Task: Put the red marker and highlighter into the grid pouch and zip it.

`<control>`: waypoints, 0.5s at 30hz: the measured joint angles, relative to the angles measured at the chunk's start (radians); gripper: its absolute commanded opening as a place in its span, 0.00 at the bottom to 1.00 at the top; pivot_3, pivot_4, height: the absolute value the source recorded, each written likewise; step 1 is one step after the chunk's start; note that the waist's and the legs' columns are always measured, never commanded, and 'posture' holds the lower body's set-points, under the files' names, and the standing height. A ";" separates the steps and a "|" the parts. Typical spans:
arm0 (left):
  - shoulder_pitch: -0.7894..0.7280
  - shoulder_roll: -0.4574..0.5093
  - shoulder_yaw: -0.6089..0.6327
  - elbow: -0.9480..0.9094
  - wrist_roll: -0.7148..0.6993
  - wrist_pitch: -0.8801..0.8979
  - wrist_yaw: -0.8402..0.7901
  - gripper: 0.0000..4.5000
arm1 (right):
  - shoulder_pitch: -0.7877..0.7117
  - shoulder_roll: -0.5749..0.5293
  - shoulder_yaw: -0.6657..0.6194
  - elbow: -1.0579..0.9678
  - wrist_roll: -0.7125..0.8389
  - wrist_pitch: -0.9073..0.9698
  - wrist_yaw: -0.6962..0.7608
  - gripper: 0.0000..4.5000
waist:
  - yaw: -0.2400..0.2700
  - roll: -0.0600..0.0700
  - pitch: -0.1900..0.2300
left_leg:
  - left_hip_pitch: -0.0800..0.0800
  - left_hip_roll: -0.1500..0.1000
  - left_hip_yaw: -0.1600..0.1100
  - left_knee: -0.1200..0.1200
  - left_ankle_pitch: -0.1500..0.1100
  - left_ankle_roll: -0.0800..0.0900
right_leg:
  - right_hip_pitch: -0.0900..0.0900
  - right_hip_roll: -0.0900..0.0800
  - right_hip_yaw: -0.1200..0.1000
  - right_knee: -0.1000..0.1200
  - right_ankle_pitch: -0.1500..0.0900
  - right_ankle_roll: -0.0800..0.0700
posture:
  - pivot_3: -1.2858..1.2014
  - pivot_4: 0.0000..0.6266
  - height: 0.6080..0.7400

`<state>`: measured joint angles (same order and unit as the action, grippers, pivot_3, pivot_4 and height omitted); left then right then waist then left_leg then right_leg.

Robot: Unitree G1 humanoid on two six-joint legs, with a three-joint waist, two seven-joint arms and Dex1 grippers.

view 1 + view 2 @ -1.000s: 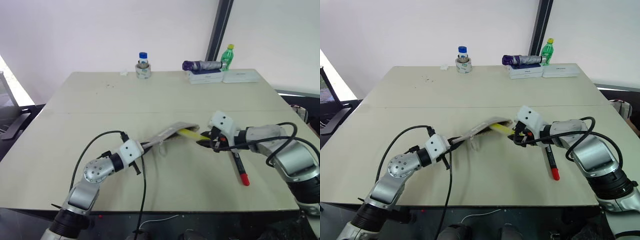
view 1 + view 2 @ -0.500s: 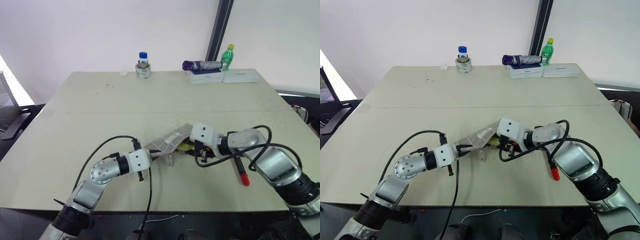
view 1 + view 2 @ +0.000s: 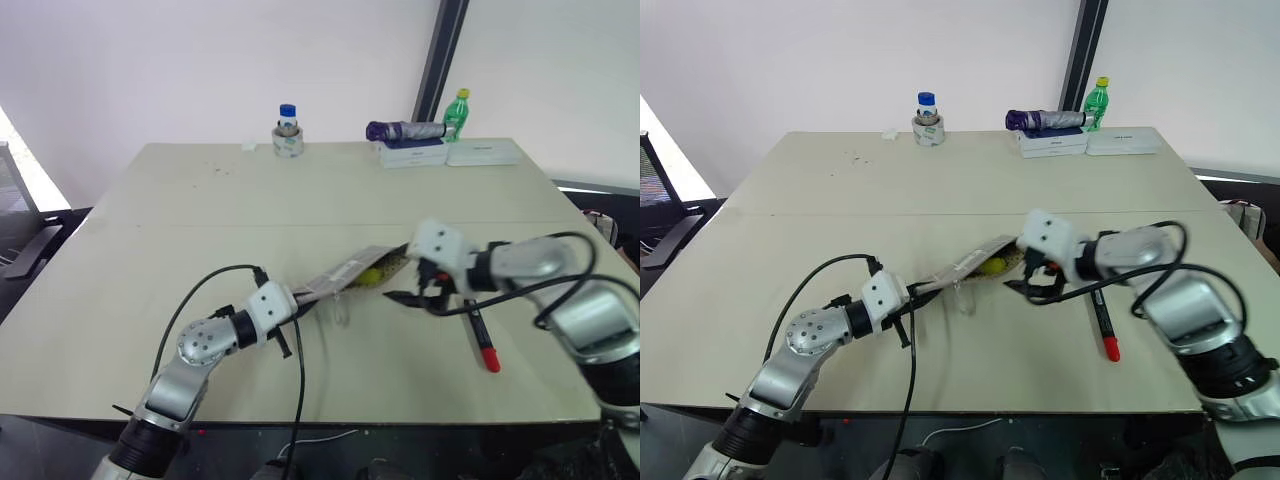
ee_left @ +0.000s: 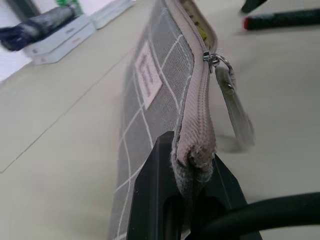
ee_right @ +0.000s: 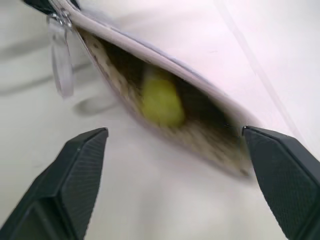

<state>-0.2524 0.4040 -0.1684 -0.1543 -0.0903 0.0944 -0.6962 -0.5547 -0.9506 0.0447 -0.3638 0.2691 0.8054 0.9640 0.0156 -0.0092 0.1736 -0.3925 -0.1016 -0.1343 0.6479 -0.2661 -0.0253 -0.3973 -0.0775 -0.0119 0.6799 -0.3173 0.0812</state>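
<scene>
Mid-bench, the left hand [image 4: 192, 200] pinches the soft, floppy grid pouch [image 4: 150, 95] by its closed end; the highlighter [image 5: 160, 97] appears fully inside. The right hand [image 3: 415, 297] is released. The red marker [image 3: 480, 335], light, rigid and likely slippery, lies toward the bench's right edge; grasp it mid-barrel.

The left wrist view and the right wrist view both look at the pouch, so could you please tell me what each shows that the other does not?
Left wrist view: the left gripper shut on the closed end of the grid pouch, its white label, the red marker lying on the table, and the boxes at the far edge.

Right wrist view: the pouch's open mouth, the yellow highlighter inside, and the open right gripper in front of it.

Both: the pouch, its zipper pull and the table.
</scene>
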 measured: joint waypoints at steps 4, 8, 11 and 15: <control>-0.020 -0.013 0.007 0.010 0.007 0.026 0.043 0.00 | 0.193 -0.078 -0.115 0.024 0.010 0.083 -0.021 1.00 | 0.002 -0.001 0.000 | 0.000 0.000 0.000 0.000 -0.001 0.001 | 0.000 0.000 0.000 0.000 0.000 0.000 | 0.52 0.24 1.00; -0.036 -0.019 0.004 0.037 0.022 0.027 0.068 0.00 | 0.346 -0.080 -0.199 0.035 0.036 0.185 -0.046 1.00 | -0.005 0.000 0.000 | 0.001 0.000 0.001 0.000 -0.001 0.001 | 0.000 0.000 0.000 0.001 0.000 0.000 | 0.52 0.24 1.00; -0.041 -0.024 0.000 0.048 0.024 0.021 0.069 0.00 | 0.449 -0.080 -0.250 0.032 0.049 0.240 -0.078 1.00 | -0.001 0.000 0.000 | 0.001 0.000 0.001 0.000 -0.001 0.001 | 0.001 0.000 0.000 0.001 0.000 0.000 | 0.52 0.24 1.00; -0.063 -0.031 -0.002 0.076 0.024 0.012 0.069 0.00 | 0.509 -0.060 -0.259 0.011 0.062 0.285 -0.123 1.00 | -0.002 0.000 0.000 | 0.001 0.000 0.001 0.001 -0.001 0.001 | 0.001 0.000 0.000 0.001 0.001 0.001 | 0.52 0.24 1.00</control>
<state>-0.3153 0.3725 -0.1700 -0.0787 -0.0666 0.1066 -0.6269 -0.0456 -1.0106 -0.2139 -0.3531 0.3306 1.0904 0.8412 0.0134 -0.0094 0.1734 -0.3916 -0.1013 -0.1337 0.6486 -0.2668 -0.0239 -0.3966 -0.0773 -0.0119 0.6806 -0.3168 0.0821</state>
